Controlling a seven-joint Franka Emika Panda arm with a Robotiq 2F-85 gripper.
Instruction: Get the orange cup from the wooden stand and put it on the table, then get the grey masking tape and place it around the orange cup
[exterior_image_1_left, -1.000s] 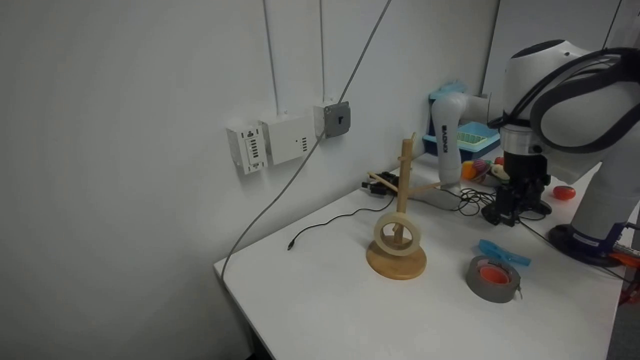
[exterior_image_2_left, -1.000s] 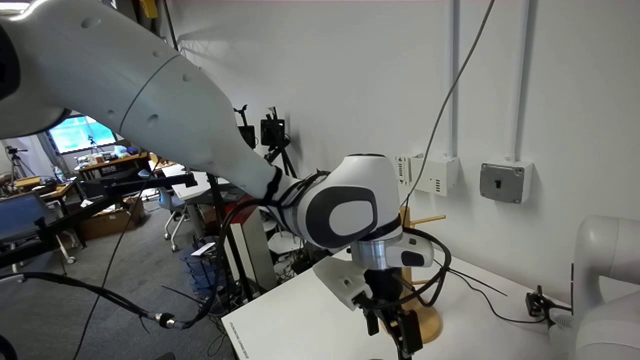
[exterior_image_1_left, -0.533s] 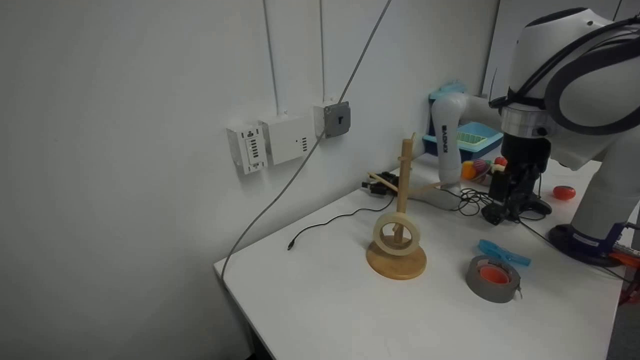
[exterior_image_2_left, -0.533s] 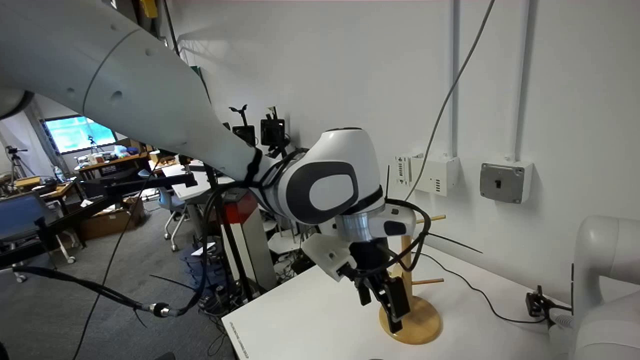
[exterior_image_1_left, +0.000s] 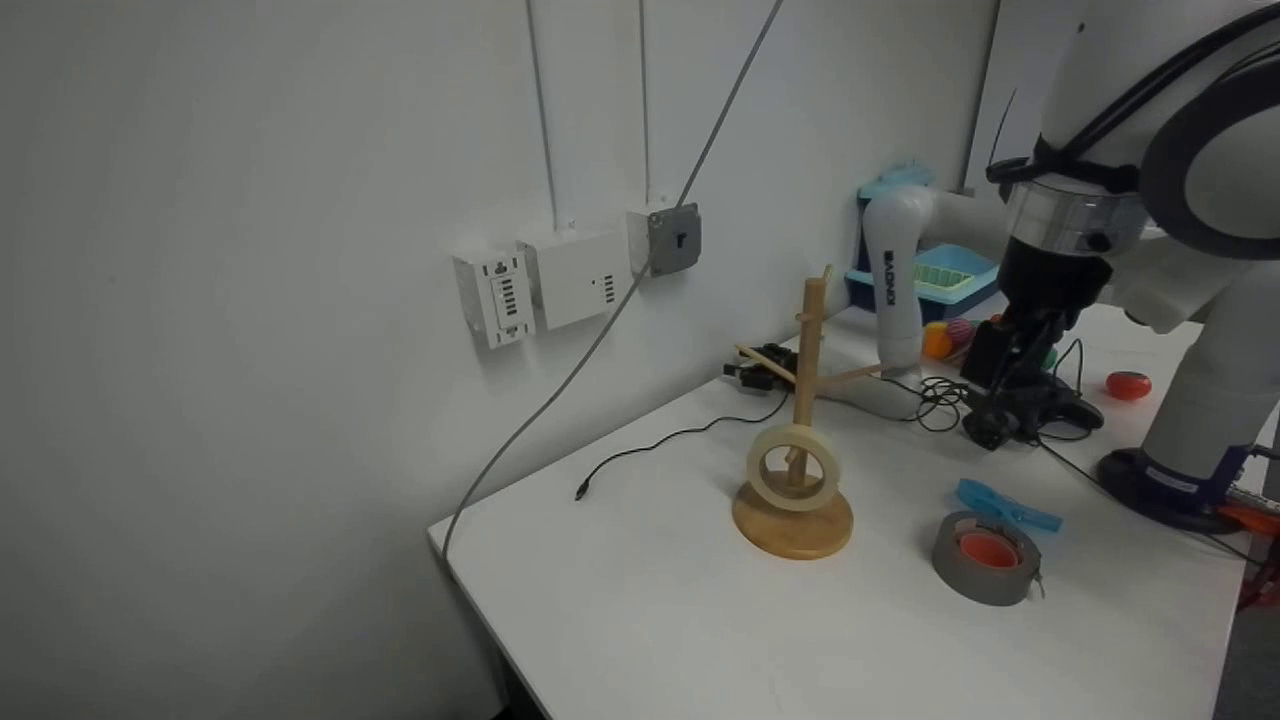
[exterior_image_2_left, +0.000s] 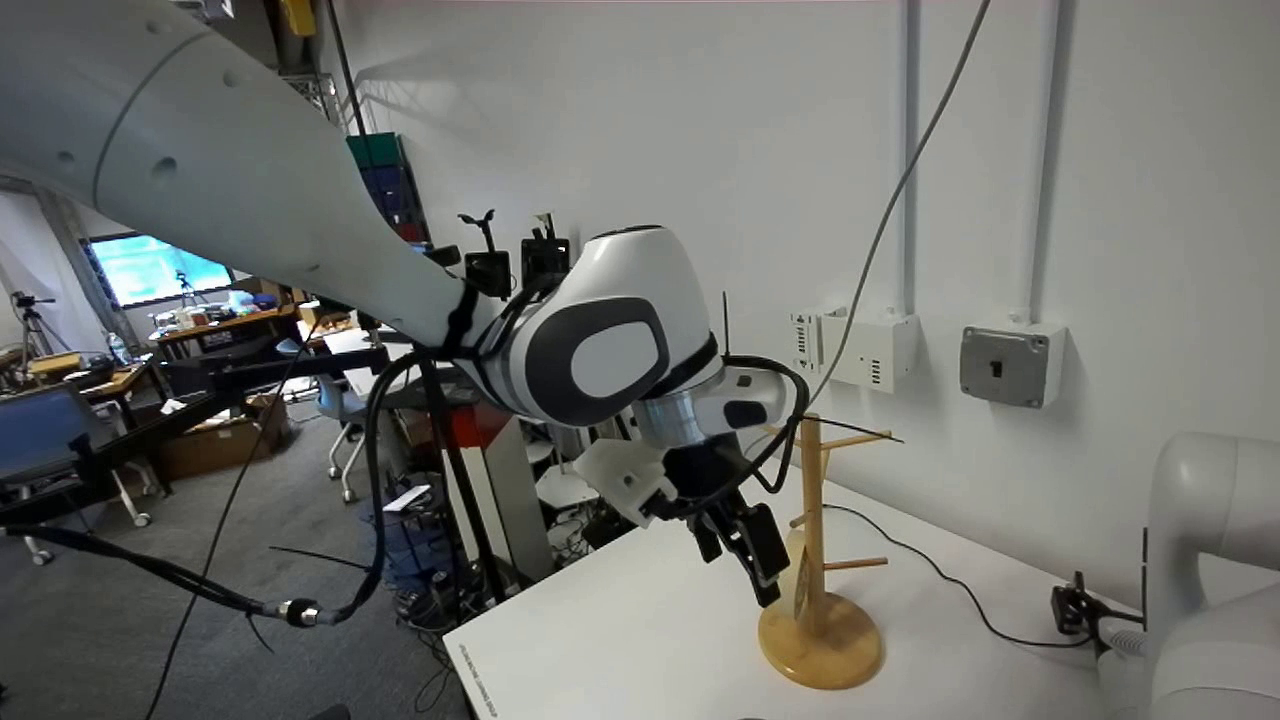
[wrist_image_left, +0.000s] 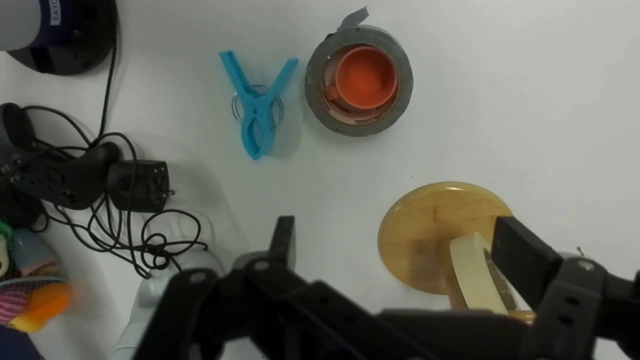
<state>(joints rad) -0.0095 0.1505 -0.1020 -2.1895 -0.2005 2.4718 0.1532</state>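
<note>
White table (exterior_image_1_left: 680, 620), set beside a pale wall (exterior_image_1_left: 300, 300), bears the orange cup (wrist_image_left: 367, 77) upright within the ring of the grey masking tape (exterior_image_1_left: 970, 582), right of the wooden stand (exterior_image_1_left: 808, 390) in an exterior view. Taping, the last step, appears finished; the next move would call only for withdrawing the gripper (wrist_image_left: 400, 242) — spread wide, holding nothing — clear of the stand. Count: one cup, one grey masking tape, one stand, one cream roll (wrist_image_left: 472, 272) upon it, one blue clamp (wrist_image_left: 256, 107).
</note>
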